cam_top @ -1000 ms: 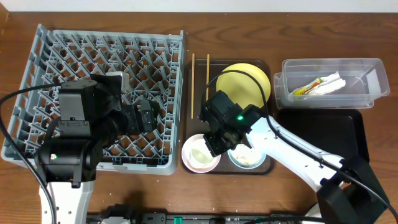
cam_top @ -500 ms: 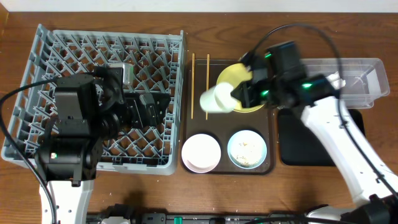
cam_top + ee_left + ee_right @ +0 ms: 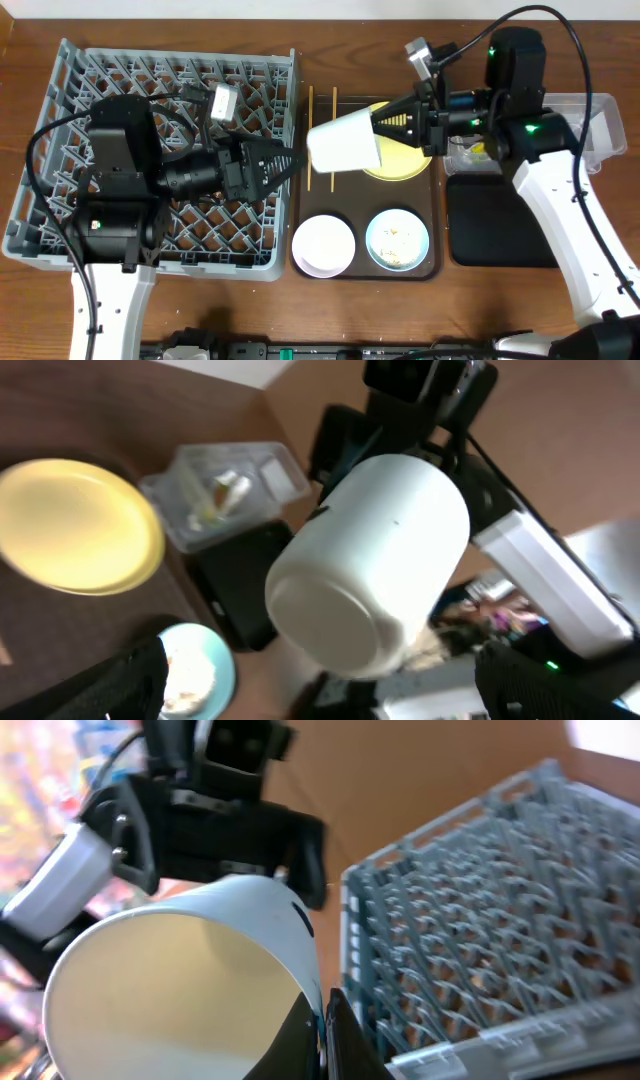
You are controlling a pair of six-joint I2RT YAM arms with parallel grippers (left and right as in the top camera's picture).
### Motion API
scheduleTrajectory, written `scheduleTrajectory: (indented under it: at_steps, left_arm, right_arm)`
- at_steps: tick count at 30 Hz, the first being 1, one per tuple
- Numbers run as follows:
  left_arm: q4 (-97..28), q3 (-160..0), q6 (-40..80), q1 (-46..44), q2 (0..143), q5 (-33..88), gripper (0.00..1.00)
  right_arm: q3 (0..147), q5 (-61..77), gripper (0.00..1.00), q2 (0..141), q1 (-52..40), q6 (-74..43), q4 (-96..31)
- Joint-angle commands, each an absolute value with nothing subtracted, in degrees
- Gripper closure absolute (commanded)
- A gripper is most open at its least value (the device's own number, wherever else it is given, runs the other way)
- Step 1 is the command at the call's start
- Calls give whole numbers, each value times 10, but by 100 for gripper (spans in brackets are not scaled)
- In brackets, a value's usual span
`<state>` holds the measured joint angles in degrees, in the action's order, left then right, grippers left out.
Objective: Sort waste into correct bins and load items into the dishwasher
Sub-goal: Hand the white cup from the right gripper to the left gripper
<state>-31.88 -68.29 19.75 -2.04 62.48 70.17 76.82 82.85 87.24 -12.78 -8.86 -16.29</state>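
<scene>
My right gripper [image 3: 383, 130] [image 3: 322, 1010] is shut on the rim of the white cup [image 3: 345, 145] [image 3: 190, 980] [image 3: 370, 575]. It holds the cup on its side in the air above the chopsticks [image 3: 310, 120], just right of the grey dish rack [image 3: 60, 150] [image 3: 500, 950]. The cup's base faces my left gripper [image 3: 285, 168] [image 3: 330, 695], which is open and empty at the rack's right edge. The yellow plate [image 3: 405, 160] [image 3: 75, 525], pink-white bowl [image 3: 323, 245] and blue bowl [image 3: 398, 240] with whitish scraps lie on the brown tray [image 3: 437, 262].
The clear tub [image 3: 590, 130] [image 3: 225, 495] at the back right holds the wrapper [image 3: 210, 500]. The black tray [image 3: 500, 230] [image 3: 240, 585] lies in front of it. My right arm crosses above the tub and plate.
My right gripper rose from the bowls with the cup and swung it toward the rack. My left gripper turned right toward the cup.
</scene>
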Motion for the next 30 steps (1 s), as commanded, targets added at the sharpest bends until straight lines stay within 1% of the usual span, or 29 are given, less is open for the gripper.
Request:
scheduleTrajectory:
  at_steps: [1, 4, 7, 9, 11, 13, 17, 20, 21, 23, 29, 30]
  left_arm:
    - [-316, -696, 207, -35, 625, 753, 0]
    - [-315, -696, 207, -56, 625, 753, 0]
    - [-311, -696, 203, -75, 625, 753, 1]
    - [-307, -696, 202, -83, 625, 753, 5]
    - [-305, -696, 202, -87, 625, 752, 13]
    - [-305, -696, 202, -87, 625, 752, 19]
    - [-305, -696, 176, -87, 625, 752, 19]
    - [-305, -696, 174, -86, 625, 727, 21]
    - [-305, -696, 174, -86, 625, 723, 15]
    - [-302, -696, 174, -86, 625, 722, 10]
    - [-280, -696, 175, -86, 625, 722, 10]
    - [-277, -696, 174, -86, 625, 722, 12]
  right_arm:
    - [776, 860, 99, 866, -156, -131, -136]
    - [776, 816, 99, 866, -175, -163, -113]
    - [776, 794, 99, 866, -189, -163, -109]
    - [776, 782, 99, 866, -198, -163, -109]
    - [776, 776, 99, 866, -203, -163, -109]
    - [776, 774, 99, 866, -203, -163, -110]
    - [776, 774, 99, 866, -203, -163, -111]
    - [776, 774, 99, 866, -203, -163, -113]
    - [776, 774, 99, 866, -203, -163, -115]
    - [776, 774, 99, 866, -203, -163, -118]
    - [776, 774, 99, 866, -203, -163, -118]
    - [776, 774, 99, 866, -203, -163, -118]
